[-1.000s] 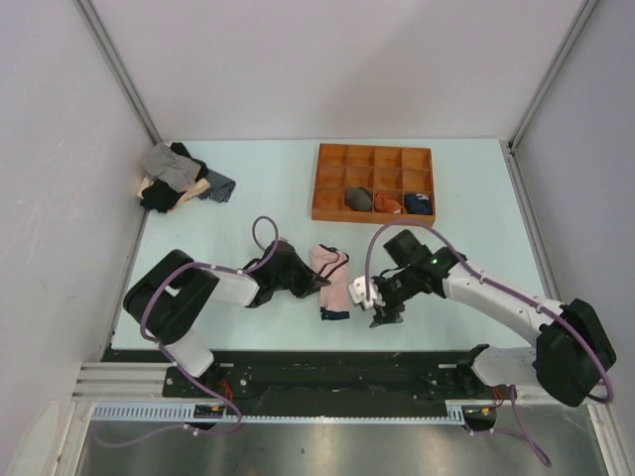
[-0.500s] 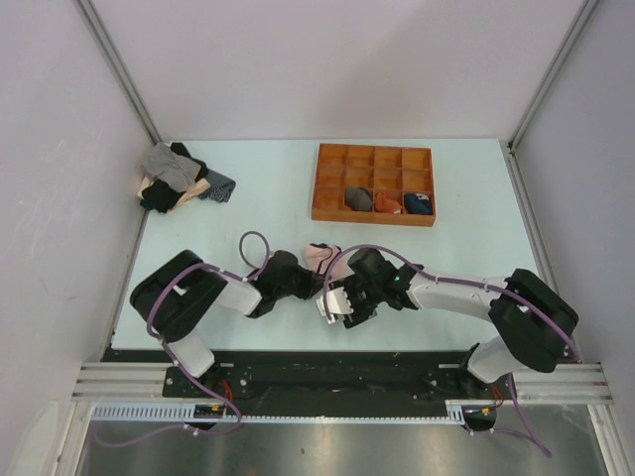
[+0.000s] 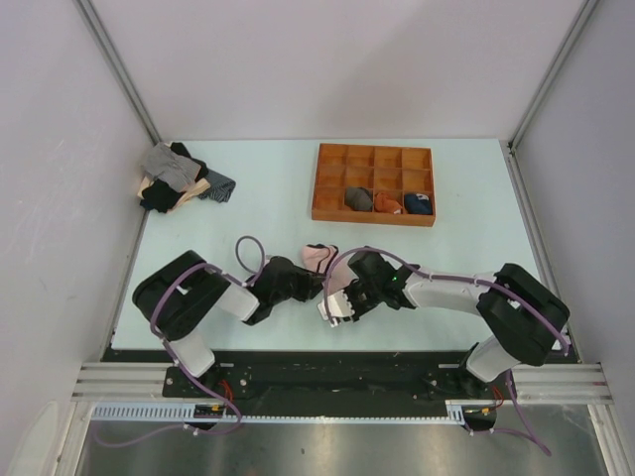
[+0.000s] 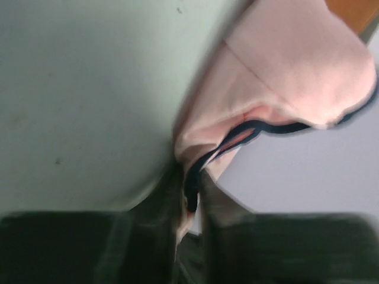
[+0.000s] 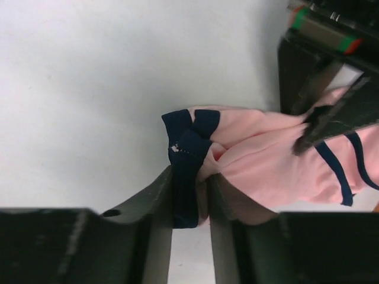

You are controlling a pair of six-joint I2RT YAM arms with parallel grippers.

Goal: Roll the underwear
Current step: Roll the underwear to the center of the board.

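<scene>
The light-pink underwear (image 3: 319,257) with navy edging lies bunched near the table's front middle, mostly covered by both grippers. My left gripper (image 3: 310,281) is shut on its navy-edged hem; in the left wrist view the pink fabric (image 4: 278,77) hangs from the pinched edge between the fingers (image 4: 190,192). My right gripper (image 3: 342,293) is shut on the navy waistband (image 5: 188,171), with pink folds (image 5: 278,165) beside it. The left gripper's dark fingers (image 5: 331,118) show at the right of that view, holding the same cloth.
An orange compartment tray (image 3: 374,159) stands at the back, holding dark grey, orange and navy rolled bundles (image 3: 388,202). A pile of grey, black and tan garments (image 3: 176,177) lies at the back left. Walls enclose the table.
My right gripper moved left from beside the underwear and closed on its waistband. The flat underwear got bunched up towards the far end. The left gripper stayed in about the same place.
</scene>
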